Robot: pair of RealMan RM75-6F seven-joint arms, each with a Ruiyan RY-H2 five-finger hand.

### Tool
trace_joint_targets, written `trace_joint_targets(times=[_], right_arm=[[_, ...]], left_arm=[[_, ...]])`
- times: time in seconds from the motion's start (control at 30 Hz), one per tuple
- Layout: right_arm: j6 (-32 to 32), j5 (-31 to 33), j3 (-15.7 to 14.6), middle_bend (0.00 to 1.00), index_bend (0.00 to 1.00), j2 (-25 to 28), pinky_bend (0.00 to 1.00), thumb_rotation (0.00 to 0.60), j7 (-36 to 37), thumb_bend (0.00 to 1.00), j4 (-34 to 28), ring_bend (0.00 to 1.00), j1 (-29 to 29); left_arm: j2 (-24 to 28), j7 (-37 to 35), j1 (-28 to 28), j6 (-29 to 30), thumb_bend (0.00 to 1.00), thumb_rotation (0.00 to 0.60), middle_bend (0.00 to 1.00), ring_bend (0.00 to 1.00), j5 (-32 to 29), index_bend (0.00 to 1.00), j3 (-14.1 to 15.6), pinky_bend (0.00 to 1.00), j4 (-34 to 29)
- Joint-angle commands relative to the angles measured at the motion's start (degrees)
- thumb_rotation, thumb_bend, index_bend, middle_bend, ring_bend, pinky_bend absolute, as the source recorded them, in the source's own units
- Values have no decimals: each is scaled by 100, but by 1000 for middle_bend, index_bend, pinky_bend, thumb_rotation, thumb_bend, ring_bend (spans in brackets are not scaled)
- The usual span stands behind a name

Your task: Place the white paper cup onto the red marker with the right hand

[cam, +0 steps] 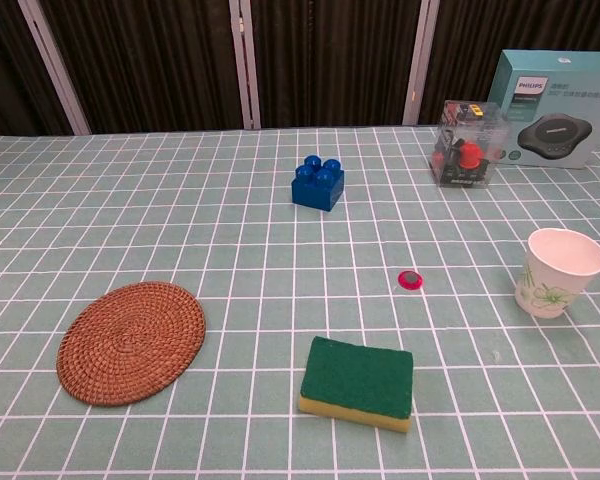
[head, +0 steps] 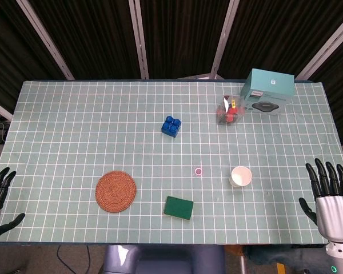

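Head view: the task stands at the approach step, nothing grasped yet. The right hand point(head: 333, 197) waits at the table's near right edge, fingers spread and empty; the white paper cup point(head: 240, 176) stands upright well apart to its left, with the red marker point(head: 198, 170) near beyond. Chest view: the white paper cup point(cam: 560, 271) stands right of the red marker point(cam: 409, 280), not touching; no hand shows. The next move likely calls for a reach leftward to the cup's wall.

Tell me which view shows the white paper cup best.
The chest view: the white paper cup stands upright, close and large, showing its open rim and green print. The head view shows the cup only small from above, mostly its rim and inside, right of the red marker.
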Motion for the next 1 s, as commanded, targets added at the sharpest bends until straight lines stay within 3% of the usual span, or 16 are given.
trace_joint_targets(times=[0.03, 0.27, 0.5, 0.67, 0.8, 1.0], right_arm=[[-67, -3, -24, 0, 0, -21, 0, 600, -50, 97, -7, 0, 26], [-588, -155, -130, 0, 0, -167, 0, 600, -395, 97, 142, 0, 302], [-2089, -730, -367, 0, 0, -94, 0, 600, -1503, 98, 106, 0, 1152], [-2942, -964, -246, 0, 0, -244, 0, 600, -2495, 103, -17, 0, 1719], [-3667, -717, -144, 0, 0, -448, 0, 600, -3240, 106, -131, 0, 2021], [-4237, -583, -143, 0, 0, -741, 0, 600, -4043, 110, 36, 0, 2299]], left_arm=[[10, -17, 9, 6, 0, 600, 0, 0, -5, 0, 2, 0, -3], [-13, 20, 3, -38, 0, 600, 0, 0, -158, 0, -57, 0, 13], [-126, 219, -109, -288, 0, 600, 0, 0, -418, 0, -150, 0, 46], [-238, 411, -219, -507, 0, 600, 0, 0, -610, 0, -215, 0, 68], [-324, 607, -286, -640, 0, 600, 0, 0, -725, 0, -241, 0, 63], [-390, 717, -342, -756, 0, 600, 0, 0, -927, 0, -290, 0, 102]])
